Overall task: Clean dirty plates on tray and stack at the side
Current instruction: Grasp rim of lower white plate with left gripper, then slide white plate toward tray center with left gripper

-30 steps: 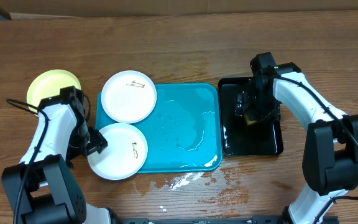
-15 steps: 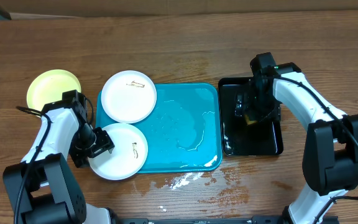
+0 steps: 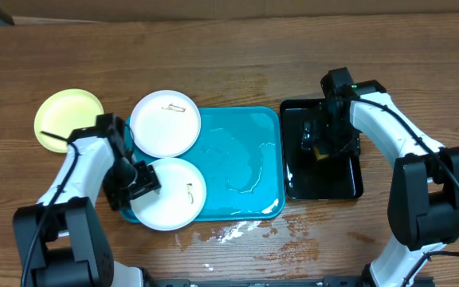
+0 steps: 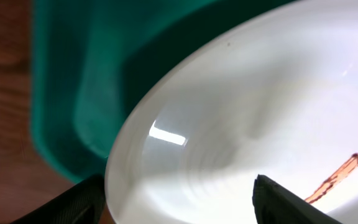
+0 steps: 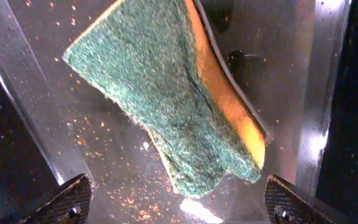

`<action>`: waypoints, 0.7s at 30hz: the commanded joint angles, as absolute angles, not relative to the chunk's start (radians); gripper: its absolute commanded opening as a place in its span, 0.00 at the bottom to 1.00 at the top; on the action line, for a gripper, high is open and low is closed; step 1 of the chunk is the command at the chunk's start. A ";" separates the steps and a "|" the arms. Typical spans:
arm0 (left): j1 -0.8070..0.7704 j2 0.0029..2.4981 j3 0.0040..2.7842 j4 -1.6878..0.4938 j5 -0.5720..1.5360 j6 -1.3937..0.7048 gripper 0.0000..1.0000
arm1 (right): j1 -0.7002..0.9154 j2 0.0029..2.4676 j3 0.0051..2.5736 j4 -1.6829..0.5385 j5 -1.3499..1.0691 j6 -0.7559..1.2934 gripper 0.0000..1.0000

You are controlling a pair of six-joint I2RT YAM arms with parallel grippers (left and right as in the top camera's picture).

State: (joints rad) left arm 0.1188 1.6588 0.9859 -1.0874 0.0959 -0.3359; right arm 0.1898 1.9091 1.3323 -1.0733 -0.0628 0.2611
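Note:
Two white plates lie at the turquoise tray's (image 3: 245, 203) left end: one at its back corner (image 3: 164, 123), one at its front corner (image 3: 174, 195), each with a small dark smudge. A pale yellow-green plate (image 3: 68, 119) sits on the table to the left. My left gripper (image 3: 139, 182) is open at the front plate's left rim. In the left wrist view that rim (image 4: 241, 124) runs between the spread fingers, above the tray's wall (image 4: 73, 74). My right gripper (image 3: 317, 137) hangs open over a green-and-yellow sponge (image 5: 173, 99), apart from it.
The sponge lies in a glossy black tray (image 3: 325, 182) right of the turquoise one; its wet floor (image 5: 104, 162) is speckled with crumbs. A water film (image 3: 249, 171) covers the turquoise tray's middle. Shiny wet patches (image 3: 233, 231) mark the table in front of it.
My left gripper moved right and the front white plate went with it, from overhanging the tray's left edge to further onto the tray. The right arm stayed still.

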 commanded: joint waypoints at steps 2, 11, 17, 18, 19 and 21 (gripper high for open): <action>0.032 1.662 0.971 -1.039 0.133 -0.314 0.79 | 0.186 1.877 1.349 -1.084 -0.054 0.262 0.90; -0.123 1.662 0.962 -0.890 0.349 -0.239 0.85 | 0.186 1.877 1.349 -1.087 -0.054 0.262 0.90; -0.179 1.662 0.962 -0.827 0.461 -0.252 0.85 | 0.186 1.877 1.349 -1.081 -0.054 0.262 0.91; -0.185 1.662 0.962 -0.822 0.472 -0.255 0.85 | 0.186 1.877 1.349 -1.078 -0.054 0.262 0.91; -0.190 1.662 0.962 -0.819 0.470 -0.254 0.85 | 0.186 1.877 1.349 -1.076 -0.054 0.262 0.91; -0.191 1.662 0.962 -0.814 0.428 -0.254 0.83 | 0.186 1.877 1.349 -1.076 -0.054 0.262 0.91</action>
State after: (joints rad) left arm -0.1837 1.6588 0.9691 -0.8200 0.4061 -0.2764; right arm 0.1898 1.9091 1.3323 -1.0813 -0.0624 0.2611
